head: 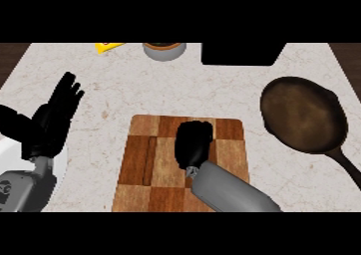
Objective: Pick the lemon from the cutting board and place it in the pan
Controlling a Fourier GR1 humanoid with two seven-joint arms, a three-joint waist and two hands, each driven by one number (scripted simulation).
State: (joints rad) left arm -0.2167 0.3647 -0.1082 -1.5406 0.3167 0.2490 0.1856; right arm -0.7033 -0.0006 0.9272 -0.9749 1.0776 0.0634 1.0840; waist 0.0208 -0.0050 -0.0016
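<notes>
Centre of the head view, over the upper half of the checkered wooden cutting board (150, 179): right hand (194, 144), black, back turned up, fingers (192, 128) curled under and aimed toward the frame's top. Grey forearm running down from it to the lower edge, right of centre. No yellow showing around or beneath it, no lemon lying bare elsewhere on the board, none in the pan (301, 112). Judged, therefore, to be closed round the lemon, the fruit hidden inside the curl above the board's middle. Long axis of the fruit impossible to read. Lifted or resting on the wood: not to be told from this steep angle.

Right of the board and apart from it: the dark pan, round bowl at the frame's right middle, handle (352, 172) slanting toward the lower right corner. Lies to the right and slightly up-frame of the right hand, on that hand's own side, so plainly the nearer arm for the carry. Calls for a lift, a sideways pass over the marbled counter (102, 94), then release above the bowl, away from the handle.

Left edge of the frame: left hand (55, 117), open, fingers straight and up, resting, holding nothing, well apart from board and pan alike.

Along the top edge: grey cup (165, 51), yellow scrap (108, 46), black box (239, 54), all off the likely path.
</notes>
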